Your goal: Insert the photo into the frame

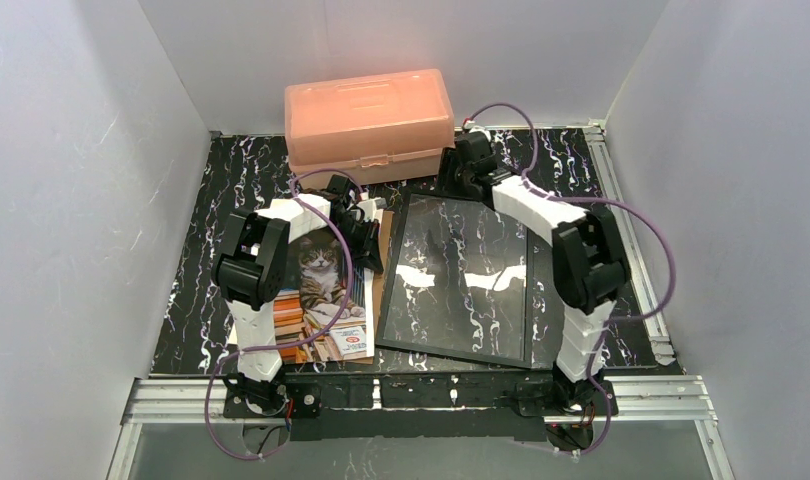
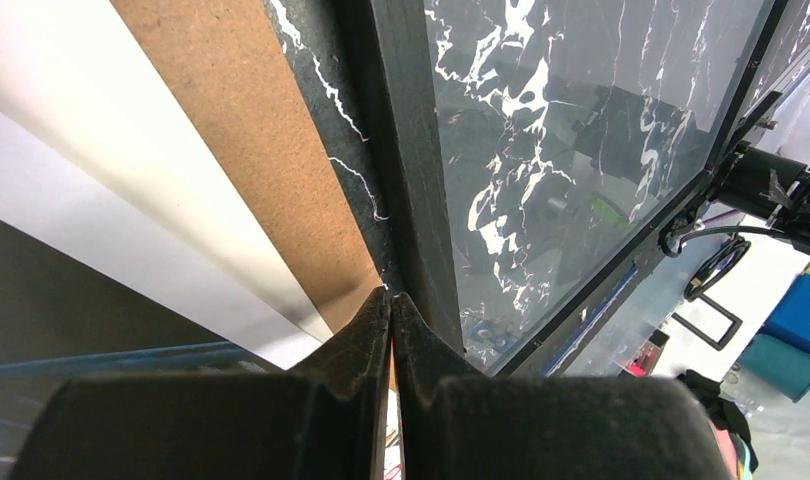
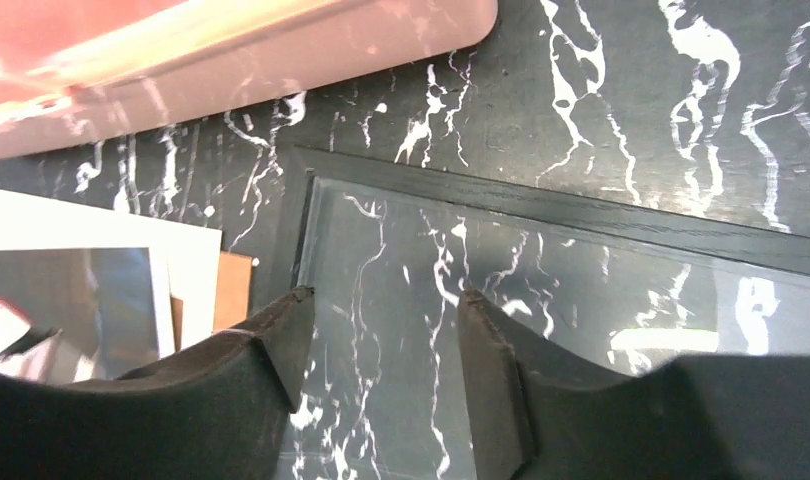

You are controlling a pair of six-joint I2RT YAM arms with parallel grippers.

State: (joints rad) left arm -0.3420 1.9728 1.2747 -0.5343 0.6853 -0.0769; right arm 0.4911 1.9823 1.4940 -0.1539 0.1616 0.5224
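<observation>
The photo (image 1: 322, 288), a cat above stacked orange-red books, lies at the left of the table under my left arm. My left gripper (image 1: 367, 236) is at the photo's right edge. In the left wrist view its fingers (image 2: 391, 297) are pressed together, with a thin sliver of the print between them and the photo's dark face (image 2: 71, 375) close at the left. The frame (image 1: 459, 280), black with a clear pane, lies flat just right of the photo. My right gripper (image 1: 463, 172) hangs open and empty over the frame's far left corner (image 3: 386, 300), above the pane (image 3: 541, 205).
A brown backing board (image 1: 382, 262) and a white sheet (image 2: 91, 130) lie between the photo and the frame. A peach plastic box (image 1: 368, 120) stands at the back, just beyond the frame's far edge. White walls enclose the table on three sides.
</observation>
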